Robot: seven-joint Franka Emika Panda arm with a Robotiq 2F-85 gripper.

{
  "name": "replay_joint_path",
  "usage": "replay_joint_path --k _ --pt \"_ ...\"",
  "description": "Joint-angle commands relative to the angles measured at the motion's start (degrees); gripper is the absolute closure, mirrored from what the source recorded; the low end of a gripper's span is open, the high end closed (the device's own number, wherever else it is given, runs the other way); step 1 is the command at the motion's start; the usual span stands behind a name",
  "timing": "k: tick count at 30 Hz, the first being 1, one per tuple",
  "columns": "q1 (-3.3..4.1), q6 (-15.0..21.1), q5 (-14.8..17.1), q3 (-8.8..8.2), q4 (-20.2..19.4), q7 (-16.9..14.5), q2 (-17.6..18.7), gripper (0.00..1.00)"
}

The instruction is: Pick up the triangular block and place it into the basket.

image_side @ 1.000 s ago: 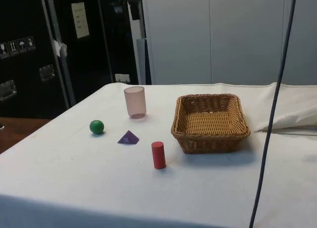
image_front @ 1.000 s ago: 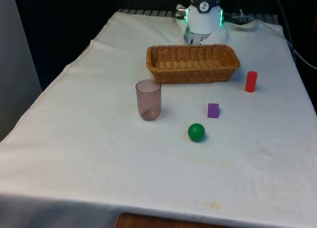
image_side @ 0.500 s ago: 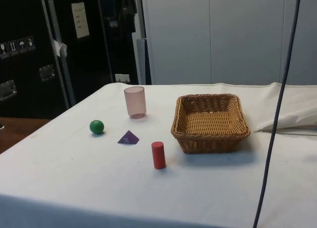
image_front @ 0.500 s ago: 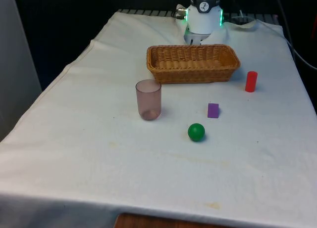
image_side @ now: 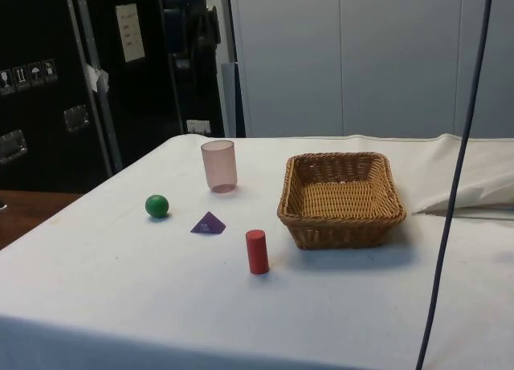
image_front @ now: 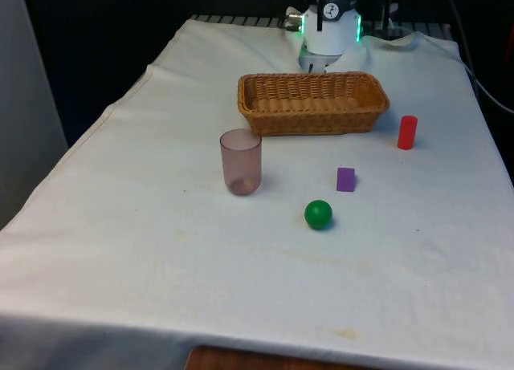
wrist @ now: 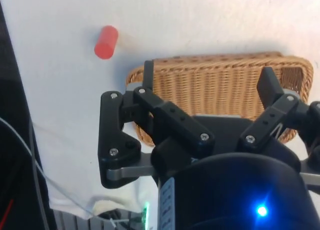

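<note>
The end effector point(wrist: 207, 85) hangs wide and empty above the basket point(wrist: 220, 85). The purple triangular block point(image_front: 345, 179) lies on the table point(image_front: 120, 250), between the green ball point(image_front: 318, 214) and the red cylinder point(image_front: 407, 132).

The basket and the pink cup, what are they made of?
The basket looks like woven wicker or rattan: tan strands cross in a visible weave and the finish is matte. The pink cup is probably plastic: it is see-through and smooth with thin walls, though tinted glass can't be ruled out.
</note>
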Motion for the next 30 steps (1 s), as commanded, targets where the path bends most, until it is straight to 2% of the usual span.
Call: replay_joint_path --k 1,5,6,7,12,14,15,16,22,23,24,30 --pt "0.11 1.7 0.1 0.11 -0.7 0.3 0.0 0.00" --pt "0.11 4.8 -0.2 0.46 -2.3 0.5 0.6 0.00" --pt "0.00 3.8 0.0 0.46 -2.1 0.1 0.4 0.00" --pt "0.11 5.3 -0.3 0.52 -2.6 0.6 0.7 0.00" --pt "0.23 8.1 -1.0 0.69 -3.7 1.3 1.7 0.00" --pt "0.23 8.9 -1.3 0.74 -4.1 1.5 1.9 0.00" --pt "0.06 8.0 -0.4 0.86 -3.7 0.7 2.0 0.00" --pt "0.23 9.3 -1.4 0.80 -4.2 1.7 2.1 0.00" --pt "0.23 12.4 -2.2 1.09 -5.5 2.6 3.3 0.00" --pt "0.06 11.8 -1.4 1.20 -5.4 1.8 3.2 0.00" --pt "0.23 12.8 -2.3 1.15 -5.6 2.8 3.6 0.00" --pt "0.17 15.3 -1.8 1.32 -6.4 2.6 5.0 0.00"
